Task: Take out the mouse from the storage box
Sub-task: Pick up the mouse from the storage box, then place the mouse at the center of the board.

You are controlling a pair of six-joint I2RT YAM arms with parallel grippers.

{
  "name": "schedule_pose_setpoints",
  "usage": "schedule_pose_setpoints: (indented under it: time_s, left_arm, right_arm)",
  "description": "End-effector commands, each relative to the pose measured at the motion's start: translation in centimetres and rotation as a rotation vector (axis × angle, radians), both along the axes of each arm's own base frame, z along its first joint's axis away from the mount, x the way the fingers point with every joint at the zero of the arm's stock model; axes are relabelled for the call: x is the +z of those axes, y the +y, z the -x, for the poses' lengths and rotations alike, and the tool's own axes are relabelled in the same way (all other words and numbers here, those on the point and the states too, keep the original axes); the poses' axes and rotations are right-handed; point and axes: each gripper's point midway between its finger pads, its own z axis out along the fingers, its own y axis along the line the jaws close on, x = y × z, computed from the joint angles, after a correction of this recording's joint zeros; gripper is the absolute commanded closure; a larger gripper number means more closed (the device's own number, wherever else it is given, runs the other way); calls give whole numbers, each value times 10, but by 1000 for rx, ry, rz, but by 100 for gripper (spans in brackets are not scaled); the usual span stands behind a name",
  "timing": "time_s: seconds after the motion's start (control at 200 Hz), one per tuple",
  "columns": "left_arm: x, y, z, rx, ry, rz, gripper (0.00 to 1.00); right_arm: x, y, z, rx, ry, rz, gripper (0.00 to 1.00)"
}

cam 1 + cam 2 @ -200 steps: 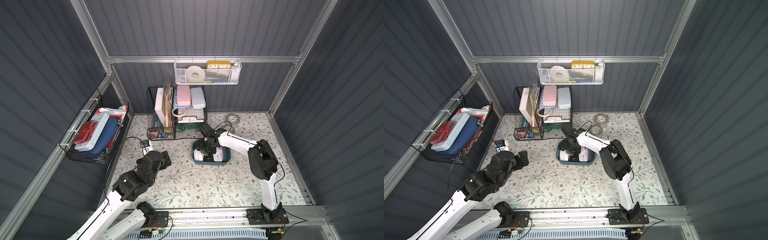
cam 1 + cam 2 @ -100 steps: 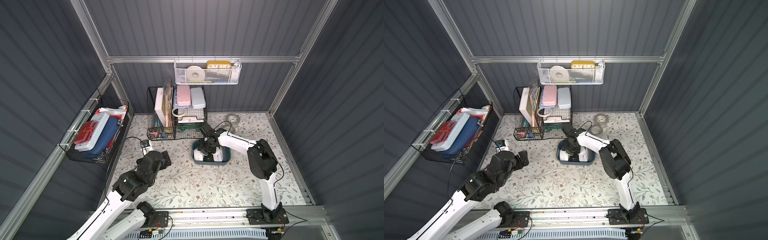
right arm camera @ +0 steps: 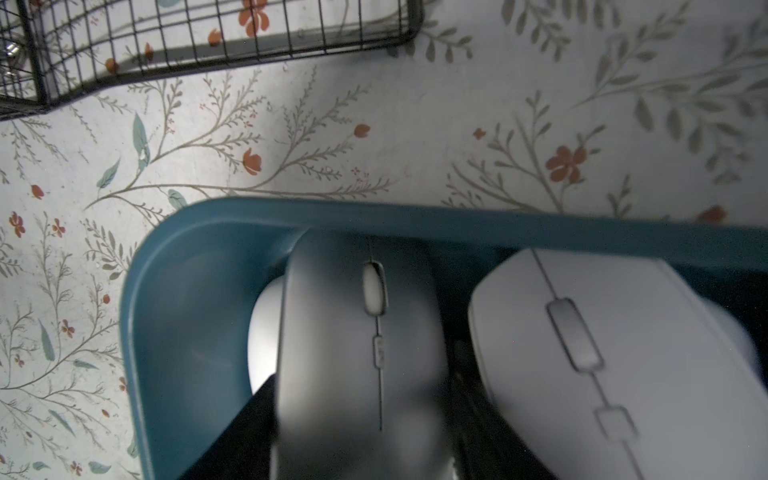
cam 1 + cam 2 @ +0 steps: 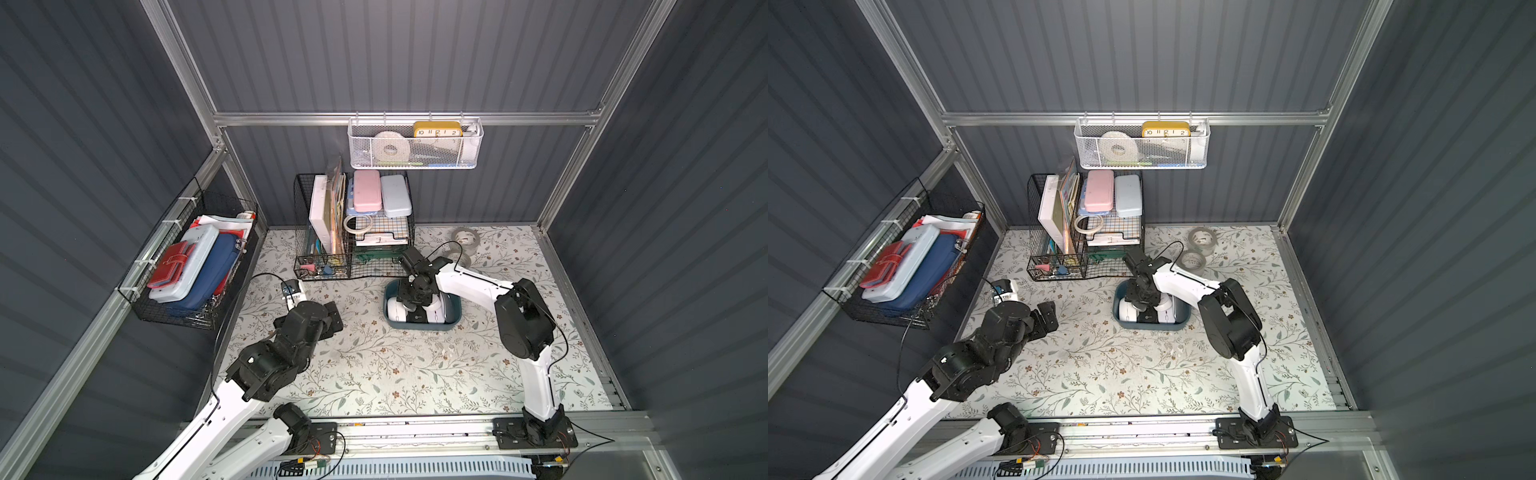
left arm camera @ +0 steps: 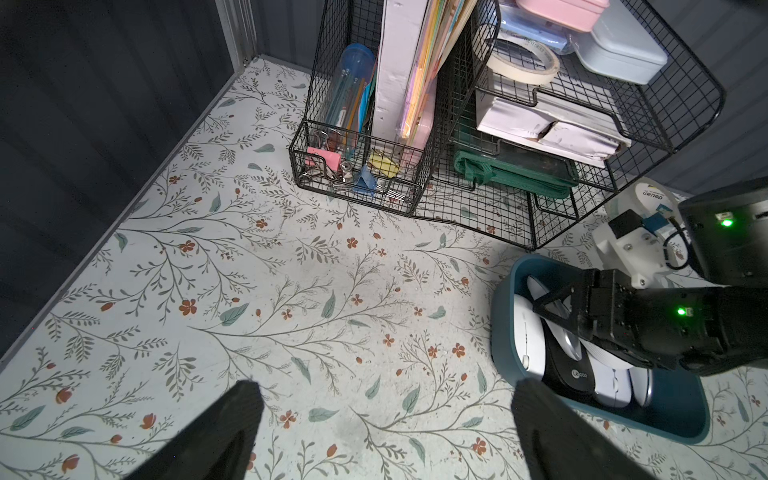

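Mice [image 4: 395,309] side by side in storage box [image 4: 419,326], wire organizer [image 4: 357,249] just behind, tape rolls [image 4: 466,236] to organizer's right

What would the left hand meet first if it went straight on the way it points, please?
Most likely the floral table mat, just short of the black wire organizer, since the left hand tilts downward; depth is unclear.

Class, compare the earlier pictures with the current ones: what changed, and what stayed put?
The right end effector closed on the grey computer mouse inside the shallow dark teal plastic tub. The open left end effector and the tub kept their places.
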Motion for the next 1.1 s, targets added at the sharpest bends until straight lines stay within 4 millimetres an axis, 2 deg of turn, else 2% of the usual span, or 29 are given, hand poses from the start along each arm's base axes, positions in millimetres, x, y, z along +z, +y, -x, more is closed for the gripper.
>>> schedule_pose_setpoints:
  time_s: [0.0, 0.13, 0.225, 0.375, 0.575, 0.715, 0.866, 1.096]
  left_arm:
    - [-3, 1, -1, 10, 4, 2, 1]
    - [-1, 1, -1, 11, 0, 4, 1]
    - [2, 2, -1, 14, -3, 4, 1]
    - [4, 9, 2, 46, -10, 9, 1]
    - [6, 20, 6, 109, -28, 37, 1]
    - [11, 26, 9, 138, -53, 61, 1]
    - [15, 28, 10, 156, -64, 74, 1]
    - [16, 37, 16, 190, -58, 83, 1]
  right_arm:
    - [41, -1, -2, 23, -105, 13, 43]
    - [58, -5, 8, 48, -157, 54, 43]
    - [67, -4, 24, 88, -178, 93, 44]
    - [78, 7, 64, 183, -237, 145, 44]
    - [76, 27, 120, 277, -274, 174, 44]
    - [62, 38, 149, 335, -290, 249, 44]
    - [36, 57, 171, 403, -268, 279, 44]
    - [-3, 72, 184, 444, -216, 326, 44]
